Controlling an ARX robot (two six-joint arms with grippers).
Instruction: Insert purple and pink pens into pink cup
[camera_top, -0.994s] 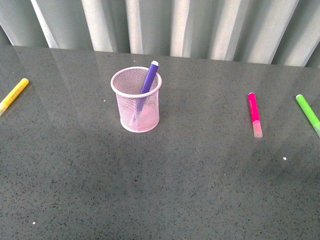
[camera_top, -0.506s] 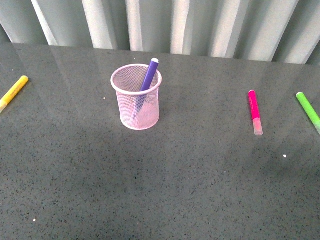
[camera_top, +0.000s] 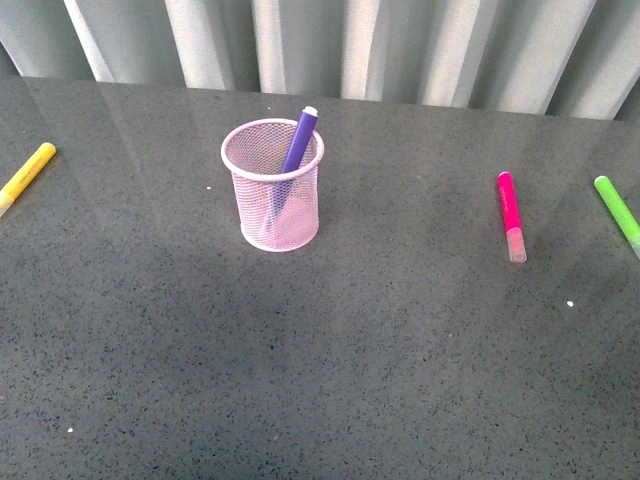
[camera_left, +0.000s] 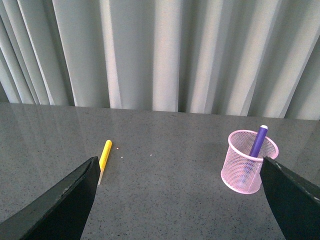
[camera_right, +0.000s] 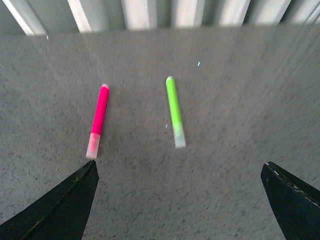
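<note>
One purple pen (camera_top: 299, 140) leans in the pink mesh cup (camera_top: 305, 215); pink pen (camera_top: 510, 212), green marker (camera_top: 618, 210), yellow marker (camera_top: 25, 175) lie singly on the surface (camera_top: 350, 350). Left hand (camera_left: 178, 165), right hand (camera_right: 178, 167) spread wide.

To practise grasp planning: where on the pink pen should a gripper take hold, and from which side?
Take the pink pen on its magenta barrel near mid-length, probably straight down from above, jaws across its width. It lies flat on the table, so only top and sides are free; the green marker lies well apart.
</note>
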